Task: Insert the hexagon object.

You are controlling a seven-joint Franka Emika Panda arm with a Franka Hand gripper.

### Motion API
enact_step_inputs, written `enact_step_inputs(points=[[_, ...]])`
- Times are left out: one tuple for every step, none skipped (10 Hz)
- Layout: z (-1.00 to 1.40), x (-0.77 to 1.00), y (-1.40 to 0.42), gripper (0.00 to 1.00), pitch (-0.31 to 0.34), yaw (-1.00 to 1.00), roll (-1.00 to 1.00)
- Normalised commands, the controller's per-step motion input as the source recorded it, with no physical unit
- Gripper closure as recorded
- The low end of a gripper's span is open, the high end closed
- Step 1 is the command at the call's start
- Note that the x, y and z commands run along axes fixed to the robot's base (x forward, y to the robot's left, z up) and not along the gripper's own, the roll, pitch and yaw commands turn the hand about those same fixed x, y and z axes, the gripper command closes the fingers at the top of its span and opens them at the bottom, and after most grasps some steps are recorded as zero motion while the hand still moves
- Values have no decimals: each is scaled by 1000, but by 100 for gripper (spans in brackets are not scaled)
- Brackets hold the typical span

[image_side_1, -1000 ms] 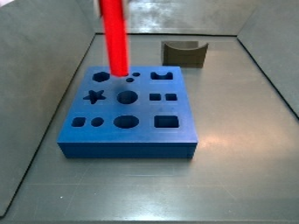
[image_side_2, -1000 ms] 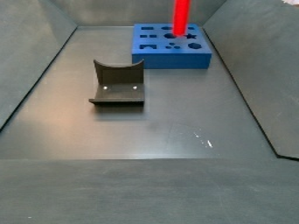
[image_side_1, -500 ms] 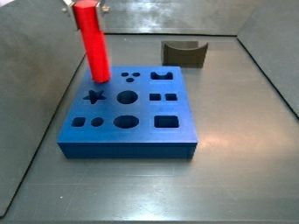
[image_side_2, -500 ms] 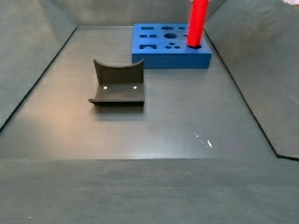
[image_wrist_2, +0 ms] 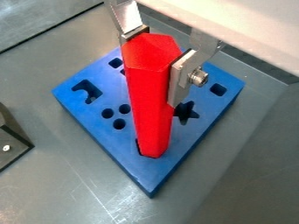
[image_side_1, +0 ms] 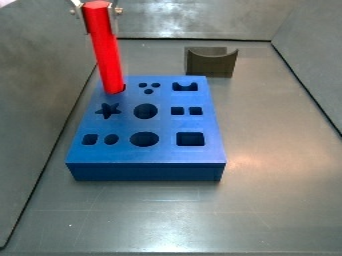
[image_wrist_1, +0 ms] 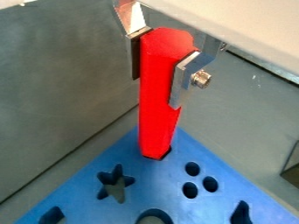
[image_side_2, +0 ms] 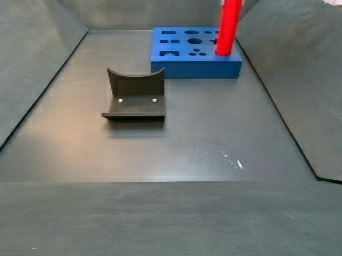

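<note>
My gripper (image_wrist_1: 158, 66) is shut on the upper end of the hexagon object (image_wrist_1: 156, 105), a long glossy red peg held upright. Both wrist views show the silver fingers (image_wrist_2: 183, 77) pressed on two opposite sides of the peg (image_wrist_2: 149, 96). The peg's lower end meets the top of the flat blue block (image_wrist_2: 176, 162) at a corner spot beside the star hole (image_wrist_2: 187, 112). A dark hole edge shows around its foot. In both side views the peg (image_side_1: 104, 55) (image_side_2: 227, 28) stands at a corner of the block. The gripper body is mostly cut off there.
A dark olive block with a curved notch (image_side_1: 211, 60) (image_side_2: 134, 95) stands apart from the blue block (image_side_2: 181, 68) on the grey floor. Grey walls enclose the floor on all sides, and the blue block lies near one wall (image_side_1: 54, 90).
Since a second ago the peg has moved sideways across the blue block to the corner by the star hole and a little lower. It has stayed put for the last half second.
</note>
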Motion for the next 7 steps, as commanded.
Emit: enact_step_inputs(points=[[-929,83,51,100,-129,0,-50],[-1000,0,57,100,-119,3,0],[-1000,-31,140,100,-57,29,24],[-1000,-129,114,100,-50,97,46],[-1000,-166,109,100,-44,100,71],[-1000,-100,63,100,-50,66,77],[-677,-123,0,100,-294,0,0]])
